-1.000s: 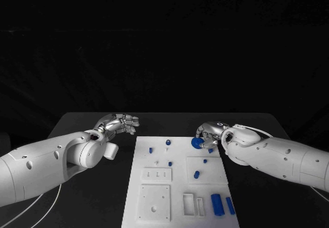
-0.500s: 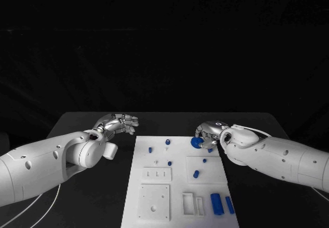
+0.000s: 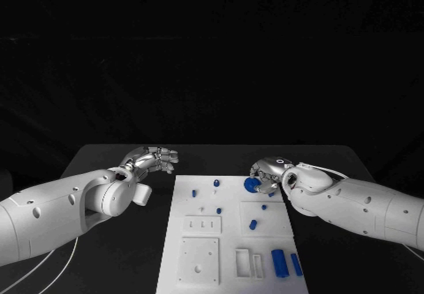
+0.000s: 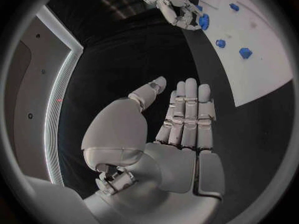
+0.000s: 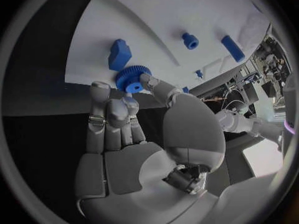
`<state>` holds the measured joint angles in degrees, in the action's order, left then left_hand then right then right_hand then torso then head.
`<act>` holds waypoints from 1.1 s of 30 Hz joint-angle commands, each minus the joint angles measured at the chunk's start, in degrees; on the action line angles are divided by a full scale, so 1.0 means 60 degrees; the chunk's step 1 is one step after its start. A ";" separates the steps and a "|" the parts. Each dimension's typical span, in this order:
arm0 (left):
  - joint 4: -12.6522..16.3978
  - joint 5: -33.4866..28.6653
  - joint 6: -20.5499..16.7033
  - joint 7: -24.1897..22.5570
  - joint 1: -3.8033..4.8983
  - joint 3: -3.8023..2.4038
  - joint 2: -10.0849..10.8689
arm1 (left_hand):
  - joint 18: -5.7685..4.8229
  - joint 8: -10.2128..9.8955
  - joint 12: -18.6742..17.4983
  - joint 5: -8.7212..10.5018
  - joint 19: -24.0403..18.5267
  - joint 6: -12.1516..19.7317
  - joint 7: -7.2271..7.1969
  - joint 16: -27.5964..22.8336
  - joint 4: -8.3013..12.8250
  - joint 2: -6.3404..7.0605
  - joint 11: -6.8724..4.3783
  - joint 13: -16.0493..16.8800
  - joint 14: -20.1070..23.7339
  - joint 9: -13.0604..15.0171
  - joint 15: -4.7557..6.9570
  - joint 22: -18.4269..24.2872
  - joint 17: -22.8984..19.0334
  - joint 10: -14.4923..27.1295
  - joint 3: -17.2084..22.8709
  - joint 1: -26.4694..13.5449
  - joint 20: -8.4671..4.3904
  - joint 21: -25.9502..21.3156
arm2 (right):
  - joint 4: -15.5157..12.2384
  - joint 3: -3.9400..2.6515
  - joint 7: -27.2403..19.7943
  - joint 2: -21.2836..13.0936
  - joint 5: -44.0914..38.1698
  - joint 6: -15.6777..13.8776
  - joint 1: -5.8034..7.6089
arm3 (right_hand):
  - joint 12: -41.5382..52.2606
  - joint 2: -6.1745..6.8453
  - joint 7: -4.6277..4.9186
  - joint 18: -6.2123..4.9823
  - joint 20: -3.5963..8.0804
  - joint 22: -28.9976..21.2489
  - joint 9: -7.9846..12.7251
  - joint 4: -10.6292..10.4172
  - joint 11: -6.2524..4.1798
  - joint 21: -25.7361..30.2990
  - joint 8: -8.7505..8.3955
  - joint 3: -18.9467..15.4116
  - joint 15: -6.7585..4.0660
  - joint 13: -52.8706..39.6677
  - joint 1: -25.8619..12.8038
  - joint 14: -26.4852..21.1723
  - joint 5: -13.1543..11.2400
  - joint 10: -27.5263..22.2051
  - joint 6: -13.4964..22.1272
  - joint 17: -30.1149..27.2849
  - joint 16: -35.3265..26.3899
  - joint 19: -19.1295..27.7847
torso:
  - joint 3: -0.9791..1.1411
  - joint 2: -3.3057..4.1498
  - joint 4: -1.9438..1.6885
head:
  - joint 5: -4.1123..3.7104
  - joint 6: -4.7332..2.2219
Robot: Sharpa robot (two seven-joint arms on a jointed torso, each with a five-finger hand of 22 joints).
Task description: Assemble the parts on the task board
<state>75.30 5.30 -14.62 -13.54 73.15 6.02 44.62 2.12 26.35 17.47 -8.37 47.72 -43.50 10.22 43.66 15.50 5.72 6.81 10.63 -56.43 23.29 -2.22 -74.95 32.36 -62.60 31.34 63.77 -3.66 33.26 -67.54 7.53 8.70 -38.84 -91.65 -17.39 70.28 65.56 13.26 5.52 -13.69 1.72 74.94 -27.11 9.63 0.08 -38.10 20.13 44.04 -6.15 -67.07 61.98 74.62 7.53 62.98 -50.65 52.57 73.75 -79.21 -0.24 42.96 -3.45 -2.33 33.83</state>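
The white task board [image 3: 231,202] lies lengthwise in the middle of the table. My right hand [image 3: 268,171] hovers at the board's far right corner and pinches a blue gear [image 3: 253,184] between thumb and fingers; the right wrist view shows the gear [image 5: 132,78] at the fingertips, just over the board's edge [image 5: 174,15]. A blue block [image 5: 119,54] lies on the board close beside the gear. My left hand [image 3: 155,157] hangs left of the board's far end, and its fingers [image 4: 187,112] are stretched out with nothing in them.
Several small blue parts stand on the board, among them a peg [image 3: 216,182] at the far end and two long pieces [image 3: 279,263] at the near right. Raised white blocks [image 3: 200,260] with holes sit at the near left. Black table flanks both sides.
My right hand with the gear has edged slightly to the left over the board's far corner. The left hand has not moved.
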 commanded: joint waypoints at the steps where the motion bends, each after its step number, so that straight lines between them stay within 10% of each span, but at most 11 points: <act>1: 0.0004 0.0000 0.0071 -0.0057 0.0003 -0.0006 -0.0005 | 0.0167 -0.0060 -0.0055 0.0032 -0.0045 0.0026 0.0025 -0.0016 0.0019 -0.0047 -0.0001 -0.0009 0.0061 0.0014 0.0027 -0.0170 -0.0013 0.0099 0.0061 -0.0051 0.0000 0.0046 | -0.0223 0.0000 0.0141 -0.0065 -0.0216 -0.0440 0.0001 | -0.0023 0.0024 0.0062 -0.0219 0.0025 0.0188 -0.0034 -0.0014 -0.0095 -0.0049 0.0040 0.0027 -0.0083 0.0005 0.0004 0.0010 0.0098 0.0024 -0.1016 0.0023 -0.0032 -0.0051 | 0.0003 -0.0005 0.0007 | 0.0021 -0.0009; 21: -0.0028 0.0007 0.0060 -0.0077 0.0002 -0.0007 0.0005 | 0.0167 -0.0064 -0.0055 0.0033 -0.0047 0.0027 0.0026 -0.0010 0.0022 -0.0048 0.0000 -0.0007 0.0061 0.0019 0.0027 -0.0169 -0.0018 0.0099 0.0063 -0.0051 0.0002 0.0051 | -0.1402 -0.0015 0.0444 0.0151 -0.0898 -0.1188 0.0143 | -0.0029 0.0048 0.0038 -0.0219 0.0053 0.0182 -0.0085 -0.0002 -0.0119 -0.0069 0.0043 0.0121 -0.0108 0.0008 0.0103 0.0017 0.0076 0.0080 -0.1059 0.0057 -0.0033 -0.0078 | -0.0007 0.0008 -0.0004 | 0.0079 -0.0047; 33: -0.0020 0.0014 0.0058 -0.0073 0.0003 -0.0007 -0.0008 | 0.0168 -0.0066 -0.0055 0.0035 -0.0048 0.0028 0.0027 -0.0007 0.0023 -0.0047 0.0000 -0.0007 0.0061 0.0021 0.0027 -0.0169 -0.0021 0.0099 0.0064 -0.0053 0.0002 0.0054 | -0.1269 0.0003 0.0625 0.0862 -0.1299 -0.1240 0.0066 | -0.0046 0.0093 0.0039 -0.0219 0.0051 0.0176 -0.0103 -0.0051 -0.0120 -0.0071 0.0025 0.0163 -0.0109 0.0014 0.0104 0.0019 0.0031 0.0095 -0.1051 0.0071 -0.0040 -0.0083 | -0.0009 0.0007 -0.0016 | 0.0146 -0.0045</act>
<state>75.05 5.31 -14.63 -13.55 73.14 6.02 44.66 2.52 26.35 17.47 -8.37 47.72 -43.50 10.22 43.66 15.63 5.72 7.02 10.64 -56.43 23.34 -2.23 -74.92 32.32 -62.38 31.47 63.77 -3.65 33.26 -75.31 7.55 11.59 -33.86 -97.39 -24.16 70.75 65.52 13.51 5.23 -13.79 1.92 74.92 -27.69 9.45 -0.22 -38.31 19.91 44.72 -6.54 -67.08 62.23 74.64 7.99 63.50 -50.95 52.92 73.77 -79.43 -0.31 43.01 -3.52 -1.53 33.53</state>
